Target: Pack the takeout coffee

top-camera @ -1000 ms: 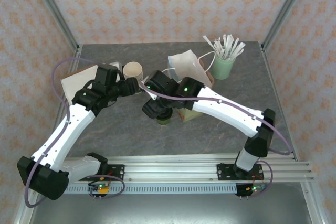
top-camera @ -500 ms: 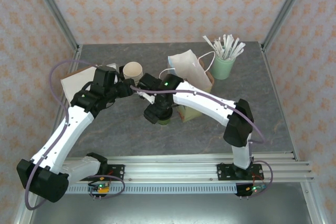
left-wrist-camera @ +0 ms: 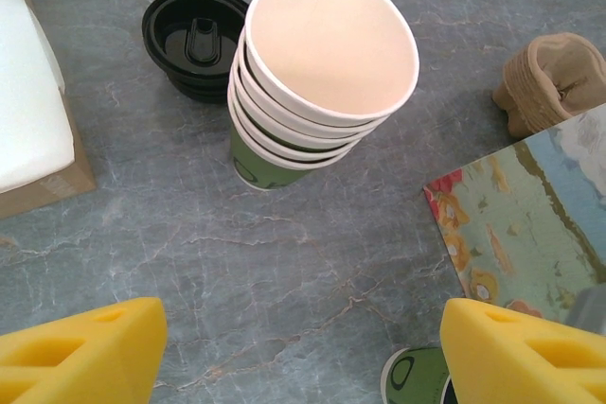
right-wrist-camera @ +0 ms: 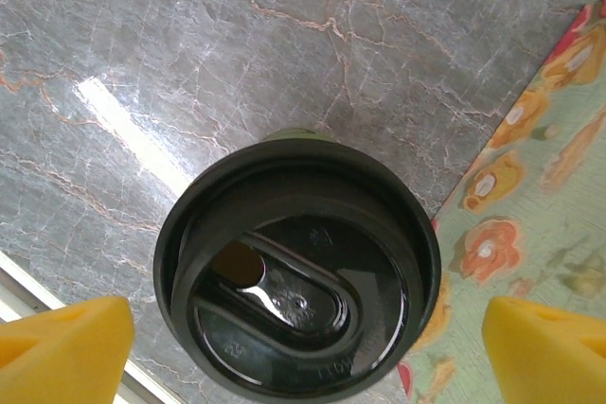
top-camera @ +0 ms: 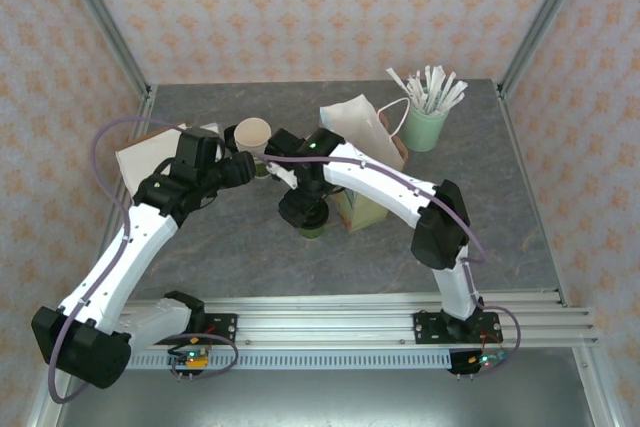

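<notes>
The takeout coffee (right-wrist-camera: 298,276) stands upright on the grey table, and the right wrist view looks straight down on its black lid. My right gripper (right-wrist-camera: 303,347) hangs open over it, a yellow finger (right-wrist-camera: 62,347) at each side with a gap to the lid. From the top view, the right gripper (top-camera: 303,209) covers the cup, leaving a green sliver of the coffee (top-camera: 313,231) visible. My left gripper (left-wrist-camera: 303,357) is open and empty above bare table, facing the lidless cup stack (left-wrist-camera: 322,63). In the top view the left gripper (top-camera: 245,165) sits just left of the right one.
A floral paper bag (top-camera: 362,132) stands right beside the coffee; its printed side (right-wrist-camera: 530,167) is close to the lid. Spare black lids (left-wrist-camera: 194,40), a white box (left-wrist-camera: 33,111) and brown sleeves (left-wrist-camera: 554,82) lie around the stack. A mint-green cup of sticks (top-camera: 425,125) is back right.
My right gripper's jaws have spread wider around the lid, and the right arm's elbow has swung in toward the table's middle. The left arm has barely moved.
</notes>
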Controlling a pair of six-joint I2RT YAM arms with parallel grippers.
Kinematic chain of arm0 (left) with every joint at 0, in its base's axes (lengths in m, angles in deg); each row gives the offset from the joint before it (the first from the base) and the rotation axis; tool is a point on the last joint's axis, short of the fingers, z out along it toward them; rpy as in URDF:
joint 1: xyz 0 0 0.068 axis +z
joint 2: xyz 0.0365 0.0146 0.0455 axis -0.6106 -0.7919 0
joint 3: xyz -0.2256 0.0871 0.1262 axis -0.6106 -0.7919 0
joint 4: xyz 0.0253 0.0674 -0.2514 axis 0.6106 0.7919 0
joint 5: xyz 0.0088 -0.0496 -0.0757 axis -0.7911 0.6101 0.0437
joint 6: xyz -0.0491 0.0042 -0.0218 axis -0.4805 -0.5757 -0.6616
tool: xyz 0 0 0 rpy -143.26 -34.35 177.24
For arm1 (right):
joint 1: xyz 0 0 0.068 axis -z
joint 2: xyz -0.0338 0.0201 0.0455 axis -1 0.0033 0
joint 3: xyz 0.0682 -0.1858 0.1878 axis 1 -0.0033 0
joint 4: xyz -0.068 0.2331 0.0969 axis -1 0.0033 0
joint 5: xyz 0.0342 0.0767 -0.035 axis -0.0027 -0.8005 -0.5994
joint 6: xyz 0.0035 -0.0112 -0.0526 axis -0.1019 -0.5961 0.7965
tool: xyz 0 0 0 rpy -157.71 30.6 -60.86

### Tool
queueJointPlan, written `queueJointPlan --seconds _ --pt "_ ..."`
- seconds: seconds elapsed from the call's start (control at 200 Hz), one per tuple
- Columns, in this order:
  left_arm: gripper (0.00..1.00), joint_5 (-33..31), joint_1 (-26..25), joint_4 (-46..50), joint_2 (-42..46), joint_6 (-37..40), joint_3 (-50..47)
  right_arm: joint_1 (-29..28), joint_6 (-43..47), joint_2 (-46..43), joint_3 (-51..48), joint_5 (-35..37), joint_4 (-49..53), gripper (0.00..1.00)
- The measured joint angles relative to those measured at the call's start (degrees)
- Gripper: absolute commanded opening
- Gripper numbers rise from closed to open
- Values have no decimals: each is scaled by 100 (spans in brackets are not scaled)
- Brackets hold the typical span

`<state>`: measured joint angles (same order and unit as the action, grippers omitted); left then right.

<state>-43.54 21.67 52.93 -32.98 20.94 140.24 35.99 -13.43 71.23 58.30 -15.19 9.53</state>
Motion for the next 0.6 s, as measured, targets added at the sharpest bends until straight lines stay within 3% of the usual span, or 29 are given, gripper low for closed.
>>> queueJointPlan --seconds 0.601 --pt "77 4 0 0 33 0 0 116 70 210 4 -201 164 83"
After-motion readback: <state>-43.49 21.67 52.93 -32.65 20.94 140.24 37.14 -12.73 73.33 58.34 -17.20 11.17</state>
